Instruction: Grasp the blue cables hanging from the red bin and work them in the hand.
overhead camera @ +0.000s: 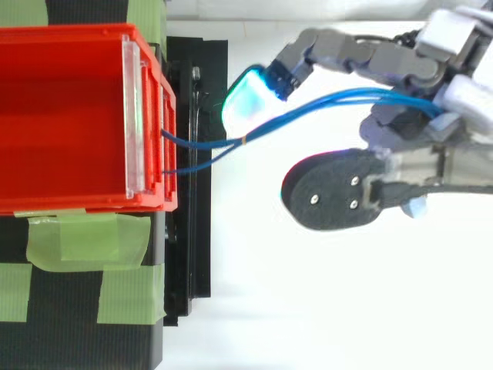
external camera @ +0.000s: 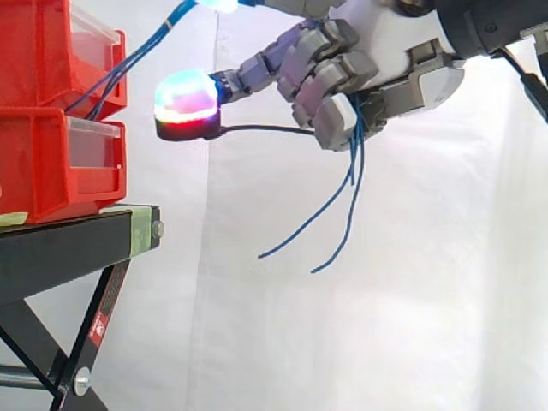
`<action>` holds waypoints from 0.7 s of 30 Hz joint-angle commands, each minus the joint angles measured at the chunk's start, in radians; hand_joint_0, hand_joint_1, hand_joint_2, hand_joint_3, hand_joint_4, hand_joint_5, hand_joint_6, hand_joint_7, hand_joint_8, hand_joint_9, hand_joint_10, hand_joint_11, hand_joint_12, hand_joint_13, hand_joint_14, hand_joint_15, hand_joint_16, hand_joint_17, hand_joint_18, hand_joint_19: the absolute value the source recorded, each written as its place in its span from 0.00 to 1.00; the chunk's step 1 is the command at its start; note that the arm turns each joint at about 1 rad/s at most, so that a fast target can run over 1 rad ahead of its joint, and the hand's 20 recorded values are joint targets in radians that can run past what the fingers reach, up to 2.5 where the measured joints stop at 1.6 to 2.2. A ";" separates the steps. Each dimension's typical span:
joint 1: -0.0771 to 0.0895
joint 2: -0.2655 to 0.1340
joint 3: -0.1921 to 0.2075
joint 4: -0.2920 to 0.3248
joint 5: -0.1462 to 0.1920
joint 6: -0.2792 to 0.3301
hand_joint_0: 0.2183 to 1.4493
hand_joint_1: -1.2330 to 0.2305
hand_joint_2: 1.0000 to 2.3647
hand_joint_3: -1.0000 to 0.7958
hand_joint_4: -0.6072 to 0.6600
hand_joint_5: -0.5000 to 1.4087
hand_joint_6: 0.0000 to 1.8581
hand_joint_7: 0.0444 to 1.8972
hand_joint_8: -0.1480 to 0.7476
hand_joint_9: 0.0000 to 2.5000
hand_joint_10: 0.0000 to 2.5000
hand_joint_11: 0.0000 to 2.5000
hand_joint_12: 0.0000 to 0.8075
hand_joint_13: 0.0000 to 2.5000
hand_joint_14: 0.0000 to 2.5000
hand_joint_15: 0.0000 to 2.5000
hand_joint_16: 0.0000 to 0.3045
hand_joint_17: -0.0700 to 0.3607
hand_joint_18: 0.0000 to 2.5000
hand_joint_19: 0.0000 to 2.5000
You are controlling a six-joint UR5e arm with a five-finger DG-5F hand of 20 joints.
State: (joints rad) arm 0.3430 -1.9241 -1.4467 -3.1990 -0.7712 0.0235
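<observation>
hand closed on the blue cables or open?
Shut: the hand has fingers curled round the blue cables; their free ends dangle below it.

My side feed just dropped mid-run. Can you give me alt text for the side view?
The hand, at upper right, is curled round the blue cables, whose loose ends dangle below it. Further left, the cables slope down into stacked red bins on a black stand. One outstretched finger's glowing pad points toward the bins.

Side camera looks level, close; top camera looks straight down; both share red bins (external camera: 43, 163), blue cables (overhead camera: 243, 140), hand (external camera: 385, 38).
</observation>
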 commanded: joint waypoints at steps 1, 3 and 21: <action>0.005 -0.012 0.000 0.030 0.001 -0.030 0.41 0.43 0.00 0.00 0.56 0.35 0.00 0.62 0.74 0.69 1.00 1.00 0.95 0.83 1.00 0.80 0.80 0.59 1.00 0.31; 0.011 -0.015 0.002 0.059 0.003 -0.060 0.42 0.42 0.00 0.00 0.56 0.35 0.00 0.63 0.74 0.69 1.00 1.00 0.95 0.83 1.00 0.80 0.80 0.59 1.00 0.31; 0.024 -0.015 0.000 0.180 0.047 -0.186 0.50 0.36 0.00 0.06 0.56 0.39 0.01 0.71 0.74 0.69 1.00 1.00 0.95 0.83 1.00 0.80 0.80 0.59 1.00 0.31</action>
State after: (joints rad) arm 0.3636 -1.9389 -1.4465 -3.0185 -0.7320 -0.1628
